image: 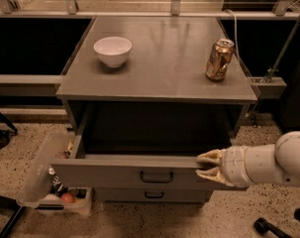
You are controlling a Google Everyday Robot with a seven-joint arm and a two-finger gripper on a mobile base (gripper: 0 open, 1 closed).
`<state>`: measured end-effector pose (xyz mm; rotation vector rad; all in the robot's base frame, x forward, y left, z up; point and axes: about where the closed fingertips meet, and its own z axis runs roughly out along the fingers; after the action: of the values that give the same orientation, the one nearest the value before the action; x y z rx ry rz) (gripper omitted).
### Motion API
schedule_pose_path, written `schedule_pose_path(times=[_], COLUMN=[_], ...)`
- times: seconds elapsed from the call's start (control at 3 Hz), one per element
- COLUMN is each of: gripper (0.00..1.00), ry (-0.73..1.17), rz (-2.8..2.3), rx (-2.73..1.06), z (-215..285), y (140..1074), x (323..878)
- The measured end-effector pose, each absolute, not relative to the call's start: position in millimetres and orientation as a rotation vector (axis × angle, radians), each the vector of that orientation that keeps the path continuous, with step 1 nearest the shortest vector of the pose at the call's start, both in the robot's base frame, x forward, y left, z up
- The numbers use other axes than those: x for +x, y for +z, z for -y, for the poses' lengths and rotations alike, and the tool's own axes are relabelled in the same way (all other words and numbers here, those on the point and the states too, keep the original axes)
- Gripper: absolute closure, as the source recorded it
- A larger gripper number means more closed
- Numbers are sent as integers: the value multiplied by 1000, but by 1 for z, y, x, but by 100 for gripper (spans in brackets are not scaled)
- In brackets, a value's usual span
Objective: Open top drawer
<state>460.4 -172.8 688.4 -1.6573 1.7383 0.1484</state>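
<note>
top drawer [115, 171] is standing pulled out toward 6 o'clock from under the worktop [164, 68], with the claw [205, 165] sitting against its front panel's 3 o'clock end, grip impossible to tell, while a white bowl [113, 50] and a can [220, 59] are sitting at 10 and 2 o'clock up top.

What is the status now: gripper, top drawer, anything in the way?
Status: gripper at the right end of the top drawer, at the front's upper edge. Drawer stands well out. On the floor close by its left end, a plastic bin.
</note>
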Motion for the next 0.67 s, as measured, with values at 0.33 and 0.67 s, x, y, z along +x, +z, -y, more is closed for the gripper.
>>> schedule_pose_path(times=[0.33,0.67], gripper=[100,100], ry=[148,153], rz=[-1738,-1737], rx=[-1657,-1658], z=[173,174], y=[689,688], x=[460,450])
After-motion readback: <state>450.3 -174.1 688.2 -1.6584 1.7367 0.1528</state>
